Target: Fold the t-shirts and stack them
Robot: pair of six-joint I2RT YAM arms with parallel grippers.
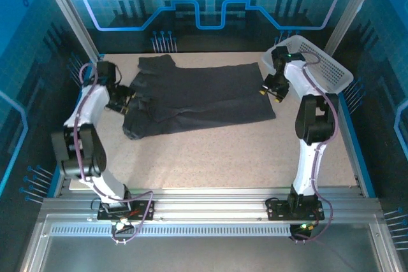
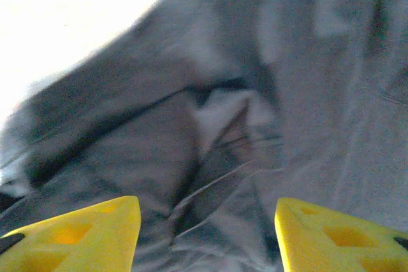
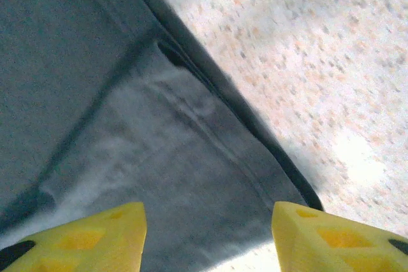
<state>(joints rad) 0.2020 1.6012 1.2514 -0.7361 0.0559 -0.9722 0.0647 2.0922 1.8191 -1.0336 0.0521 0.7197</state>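
While the speckled bench (image 1: pixel 255 151) lies bare in front, the dark t-shirt (image 1: pixel 204 97) spreads across its far half, long axis left to right, hem to the right, and the rumpled left end is probably the shoulders. The left pincer (image 2: pixel 207 221) stands partly open above those folds. The right pincer (image 3: pixel 209 221) is likewise partly open above the hem corner. Neither grips anything.

White-and-black arms (image 1: pixel 89 111), purple cables (image 1: pixel 78 133), yellow fingertips (image 2: pixel 83 234).

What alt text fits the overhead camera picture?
A dark charcoal-grey cloth t-shirt lies rumpled on a speckled beige table, the left gripper at its left edge, the right gripper at its right. A white plastic mesh basket sits far right.
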